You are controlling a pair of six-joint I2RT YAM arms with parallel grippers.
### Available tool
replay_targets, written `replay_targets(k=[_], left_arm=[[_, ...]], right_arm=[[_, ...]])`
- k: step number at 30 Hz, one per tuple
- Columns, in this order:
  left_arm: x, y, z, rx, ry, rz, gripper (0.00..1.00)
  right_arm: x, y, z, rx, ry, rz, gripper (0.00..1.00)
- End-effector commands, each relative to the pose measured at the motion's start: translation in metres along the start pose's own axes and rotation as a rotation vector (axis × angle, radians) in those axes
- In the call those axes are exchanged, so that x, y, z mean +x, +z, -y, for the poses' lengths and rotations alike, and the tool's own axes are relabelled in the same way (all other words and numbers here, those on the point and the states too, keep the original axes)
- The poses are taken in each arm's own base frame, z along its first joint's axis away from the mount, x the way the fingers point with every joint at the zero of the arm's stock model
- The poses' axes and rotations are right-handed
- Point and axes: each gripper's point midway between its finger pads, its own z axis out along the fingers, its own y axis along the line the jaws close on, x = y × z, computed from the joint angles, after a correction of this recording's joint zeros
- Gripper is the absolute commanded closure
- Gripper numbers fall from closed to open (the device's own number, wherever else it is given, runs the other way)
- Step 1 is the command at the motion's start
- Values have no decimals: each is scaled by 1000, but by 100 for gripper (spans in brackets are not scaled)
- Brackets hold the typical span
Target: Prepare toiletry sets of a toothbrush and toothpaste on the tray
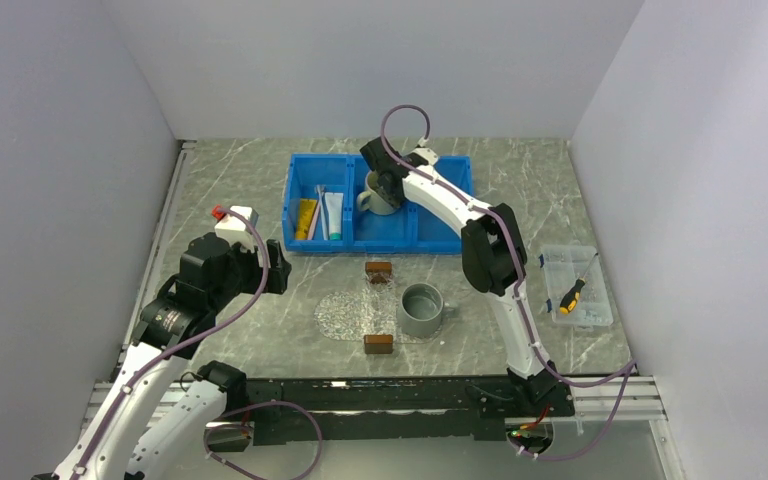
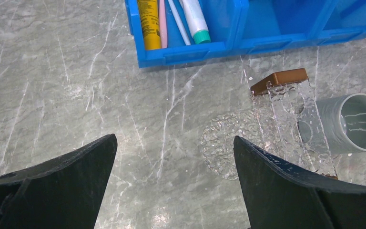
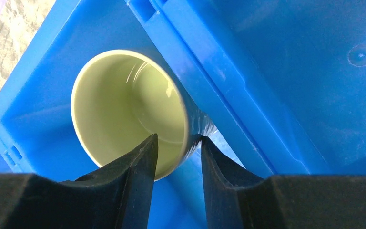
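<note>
The pinkish toothbrush (image 2: 163,24) and the pale blue-white toothbrush (image 2: 178,24) lie in the left compartment of the blue bin (image 1: 380,245), between the yellow-orange toothpaste (image 2: 148,24) and the white, teal-capped toothpaste (image 2: 195,19). They show together in the top view (image 1: 320,214). The clear glittery tray (image 1: 345,312) lies on the table mid-front, also in the left wrist view (image 2: 224,143). My left gripper (image 2: 174,138) is open and empty, above the table left of the tray. My right gripper (image 3: 178,137) is in the bin's middle compartment, closing on the rim of a pale mug (image 3: 124,100).
A clear rectangular holder (image 2: 290,119) with brown end blocks (image 1: 378,267) lies over the tray's right part, next to a grey cup (image 1: 422,308). A clear box (image 1: 578,285) holding a screwdriver sits at the right. Walls enclose the table on three sides.
</note>
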Motion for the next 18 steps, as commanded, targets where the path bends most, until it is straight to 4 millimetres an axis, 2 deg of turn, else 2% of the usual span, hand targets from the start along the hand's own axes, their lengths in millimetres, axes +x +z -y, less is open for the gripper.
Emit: replay_targets(k=[1, 3, 4, 12, 18], left_arm=[[-7, -2, 3, 17, 2, 26, 1], [-7, -2, 3, 20, 1, 26, 1], [-7, -2, 4, 21, 1, 27, 1], [-7, -2, 3, 18, 2, 26, 1], [-7, -2, 3, 16, 3, 27, 1]], right_arm=[[-7, -4, -15, -43, 23, 4, 62], [-6, -4, -15, -46, 19, 0, 66], [-6, -4, -16, -51, 16, -3, 73], [-8, -11, -21, -84, -7, -17, 100], [-19, -28, -26, -121, -18, -3, 100]])
